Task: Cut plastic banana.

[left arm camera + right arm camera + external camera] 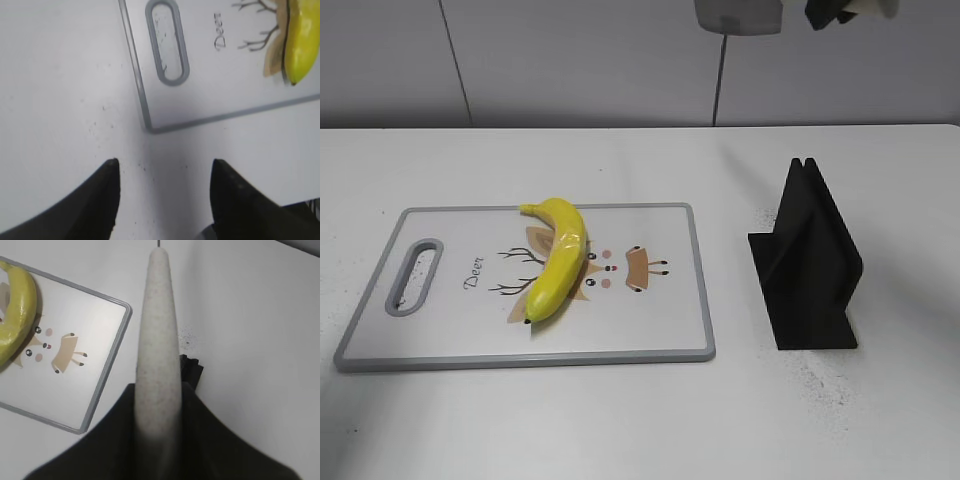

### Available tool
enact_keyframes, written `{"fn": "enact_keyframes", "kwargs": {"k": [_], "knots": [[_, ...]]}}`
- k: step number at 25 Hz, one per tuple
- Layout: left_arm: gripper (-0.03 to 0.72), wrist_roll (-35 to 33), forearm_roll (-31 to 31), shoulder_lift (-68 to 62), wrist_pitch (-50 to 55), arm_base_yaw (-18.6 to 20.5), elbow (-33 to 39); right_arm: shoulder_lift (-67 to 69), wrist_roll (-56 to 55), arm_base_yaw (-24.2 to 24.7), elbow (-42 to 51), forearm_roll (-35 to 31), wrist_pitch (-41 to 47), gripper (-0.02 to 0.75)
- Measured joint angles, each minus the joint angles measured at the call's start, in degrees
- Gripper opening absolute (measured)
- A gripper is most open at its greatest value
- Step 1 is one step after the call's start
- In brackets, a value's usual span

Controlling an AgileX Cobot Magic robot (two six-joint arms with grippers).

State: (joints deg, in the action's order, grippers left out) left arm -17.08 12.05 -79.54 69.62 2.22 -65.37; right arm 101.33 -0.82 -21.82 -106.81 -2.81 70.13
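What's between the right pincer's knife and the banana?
Nothing visible. The plastic banana lies uncovered on the cutting board; the black stand sits off the board's right. The right pincer grips the knife.

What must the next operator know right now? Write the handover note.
Left gripper: open, empty, over the bare white table off the handle-end corner of the grey-rimmed white cutting board.
Right gripper: shut on a pale grey speckled blade-like tool, held above the black angled stand, which is right of the board.
Glossy yellow plastic banana: lies on the board, whole.
Done: tool in hand.
Left: bring the tool down to the black stand and let it go there.
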Motion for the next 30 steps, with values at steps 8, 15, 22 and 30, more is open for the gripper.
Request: {"fn": "enact_keyframes", "kwargs": {"k": [8,15,22,30], "knots": [[0.553,0.0,-1.4,15.4,0.2,0.0,17.1,-9.7,-5.9,0.0,12.9,1.2,-5.6,0.165],[0.553,0.0,-1.4,32.0,-1.4,0.0,24.9,-16.7,-11.0,0.0,26.3,4.2,-11.9,0.165],[0.553,0.0,-1.4,51.2,-5.5,0.0,29.6,-20.0,-13.6,0.0,37.8,4.5,-17.9,0.165],[0.553,0.0,-1.4,67.9,-9.0,0.0,36.2,-20.0,-14.4,0.0,44.4,4.7,-22.2,0.165]]}}
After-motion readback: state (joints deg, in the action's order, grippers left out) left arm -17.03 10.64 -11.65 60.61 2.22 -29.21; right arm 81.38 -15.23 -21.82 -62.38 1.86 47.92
